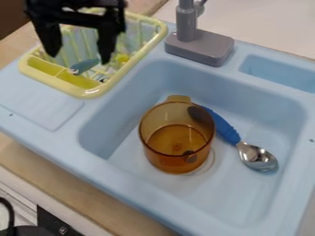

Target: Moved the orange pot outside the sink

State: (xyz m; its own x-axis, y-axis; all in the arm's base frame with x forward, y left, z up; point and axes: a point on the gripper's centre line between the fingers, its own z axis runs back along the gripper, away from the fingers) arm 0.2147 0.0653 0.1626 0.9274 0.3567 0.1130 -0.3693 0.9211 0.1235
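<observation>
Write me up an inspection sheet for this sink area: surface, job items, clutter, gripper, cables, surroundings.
Surface: light blue sink set beside a wood-toned counter.
Job items: orange pot, see-through, upright on the sink's floor; not yet outside.
Clutter: spoon with a blue handle, lying in the sink beside the pot; yellow rack at the upper left, holding a small blue-grey item.
Gripper: open, over the rack, away from the pot, nothing held.
Cables: black, curved, cable-like line at the lower left edge.
Surroundings: grey faucet behind the basin; pale surface beyond.
</observation>
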